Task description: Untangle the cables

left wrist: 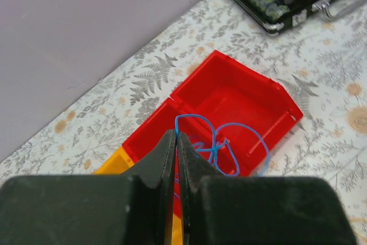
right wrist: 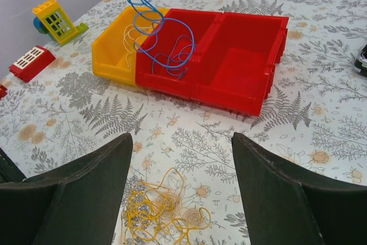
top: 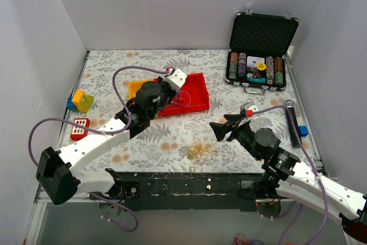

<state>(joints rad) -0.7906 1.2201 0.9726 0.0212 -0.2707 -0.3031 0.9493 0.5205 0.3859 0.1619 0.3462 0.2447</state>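
The left hand (left wrist: 176, 137) is closed tight on a thin blue wire (left wrist: 221, 142), its two black fingers pressed together with the strand pinched between their tips. From there the blue wire hangs in loose loops over a red open plastic bin (right wrist: 241, 67), its lowest curls dangling over the middle of that bin, and a yellow plastic bin (right wrist: 109, 55) stands touching it. The right hand (right wrist: 180, 142) is open, fingers spread wide and holding nothing, poised above the fern-patterned tabletop (top: 143, 67). Near it, close to the near edge, a tangle of thin yellow-orange wires (right wrist: 160, 210) lies flat on the tabletop, well apart from the blue wire and both bins.
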